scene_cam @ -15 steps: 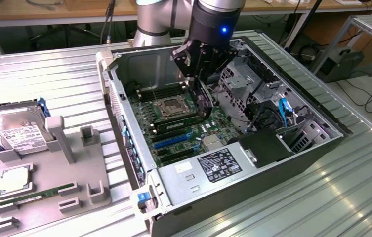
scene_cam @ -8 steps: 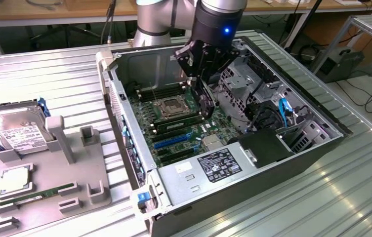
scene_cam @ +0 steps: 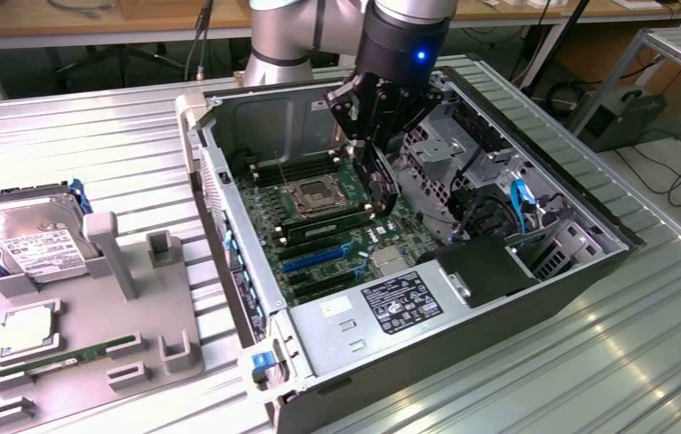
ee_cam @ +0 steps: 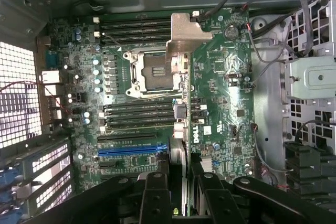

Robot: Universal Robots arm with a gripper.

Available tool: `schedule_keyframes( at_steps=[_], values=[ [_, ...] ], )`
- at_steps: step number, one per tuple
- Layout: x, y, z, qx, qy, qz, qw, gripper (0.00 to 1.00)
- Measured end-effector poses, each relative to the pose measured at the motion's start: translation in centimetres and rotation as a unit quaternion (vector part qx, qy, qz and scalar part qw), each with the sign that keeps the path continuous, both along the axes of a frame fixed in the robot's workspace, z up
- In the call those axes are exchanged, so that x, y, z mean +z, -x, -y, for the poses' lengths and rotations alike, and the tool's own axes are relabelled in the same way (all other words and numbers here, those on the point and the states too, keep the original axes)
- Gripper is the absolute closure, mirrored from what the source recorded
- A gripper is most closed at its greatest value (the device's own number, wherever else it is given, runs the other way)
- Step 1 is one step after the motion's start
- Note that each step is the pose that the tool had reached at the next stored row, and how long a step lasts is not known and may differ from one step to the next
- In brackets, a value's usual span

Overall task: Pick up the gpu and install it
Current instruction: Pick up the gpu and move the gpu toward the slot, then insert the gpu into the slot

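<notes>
My gripper (scene_cam: 379, 127) hangs over the open computer case (scene_cam: 557, 271), above the green motherboard (scene_cam: 316, 237). It is shut on the gpu (scene_cam: 380, 185), a thin dark card that hangs edge-down from the fingers to the right of the CPU socket (scene_cam: 316, 194). In the wrist view the gpu (ee_cam: 179, 129) appears edge-on between the two black fingers (ee_cam: 156, 192), with its silver end bracket (ee_cam: 185, 34) at the far end. The blue expansion slot (ee_cam: 131, 151) lies on the board beside the card's edge, and the card sits clear above the board.
On a grey fixture tray (scene_cam: 99, 316) at the exterior view's left lie a silver hard drive (scene_cam: 33, 240), a green memory stick (scene_cam: 62, 357) and a square chip (scene_cam: 26, 325). Drive cages and cables (scene_cam: 485, 190) crowd the case's far side. The power supply (scene_cam: 394, 303) fills its near end.
</notes>
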State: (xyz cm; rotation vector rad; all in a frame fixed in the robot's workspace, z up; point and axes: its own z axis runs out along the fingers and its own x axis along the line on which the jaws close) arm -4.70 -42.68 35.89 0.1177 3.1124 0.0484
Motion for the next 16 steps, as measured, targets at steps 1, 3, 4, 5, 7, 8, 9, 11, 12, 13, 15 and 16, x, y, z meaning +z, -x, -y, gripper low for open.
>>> schedule_keyframes(
  at_steps=[1, 3, 4, 5, 7, 8, 9, 11, 12, 13, 15, 16],
  values=[
    [0.00, 0.00, -0.01, 0.000, 0.0001, 0.0000, 1.0000, 0.74],
    [0.00, -0.01, -0.01, 0.000, 0.0000, 0.0000, 1.0000, 0.74],
    [0.00, -0.01, -0.01, 0.000, 0.0000, 0.0000, 1.0000, 0.74],
    [0.00, -0.01, -0.01, 0.000, 0.0001, 0.0000, 1.0000, 0.74],
    [0.00, -0.01, -0.01, 0.000, 0.0000, 0.0000, 1.0000, 0.74],
    [0.00, -0.01, -0.01, 0.000, 0.0000, 0.0000, 1.0000, 0.74],
    [0.00, -0.01, -0.01, 0.000, 0.0000, 0.0000, 1.0000, 0.74],
    [0.00, -0.01, -0.01, 0.000, 0.0000, 0.0000, 1.0000, 0.74],
    [0.00, -0.01, -0.01, 0.000, 0.0000, 0.0000, 1.0000, 0.74],
    [0.00, -0.01, -0.01, 0.000, 0.0000, 0.0000, 1.0000, 0.74],
    [0.00, -0.01, -0.01, 0.007, 0.0000, 0.0000, 1.0000, 0.74],
    [0.00, -0.01, -0.01, 0.011, 0.0000, 0.0000, 0.9999, 0.74]
  ],
)
